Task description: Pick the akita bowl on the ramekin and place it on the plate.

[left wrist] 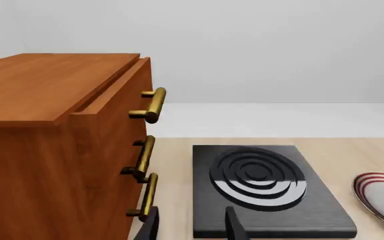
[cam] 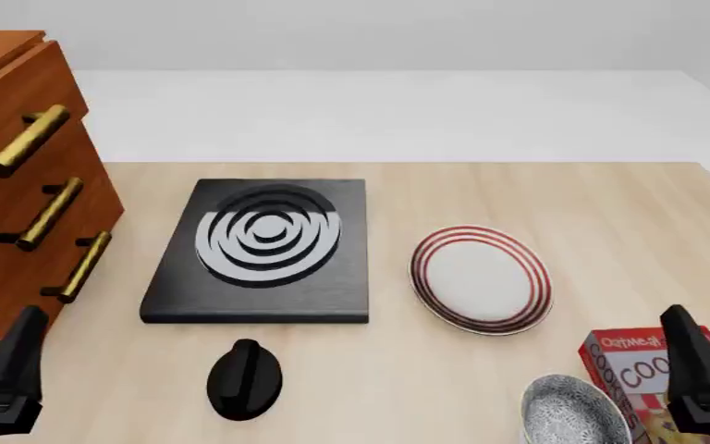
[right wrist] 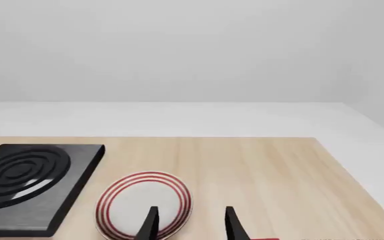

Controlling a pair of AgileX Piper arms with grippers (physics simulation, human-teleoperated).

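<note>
The akita bowl [cam: 569, 413], speckled black and white, sits at the near edge of the table, right of centre. The ramekin is hidden; I cannot see what the bowl rests on. The plate [cam: 481, 279], white with red rings, lies further in, beside the stove; it also shows in the right wrist view [right wrist: 128, 197] and at the edge of the left wrist view [left wrist: 382, 200]. My right gripper [cam: 698, 370] hangs open to the right of the bowl, its fingers [right wrist: 150, 222] apart beside the cookie box. My left gripper [cam: 4, 375] is open at the near left, empty.
A black square stove [cam: 263, 250] with grey rings lies left of the plate. A wooden drawer cabinet [cam: 10, 185] with brass handles stands at far left. A black round knob-like object [cam: 244, 377] sits in front of the stove. A red cookie box [cam: 632, 370] stands right beside the bowl.
</note>
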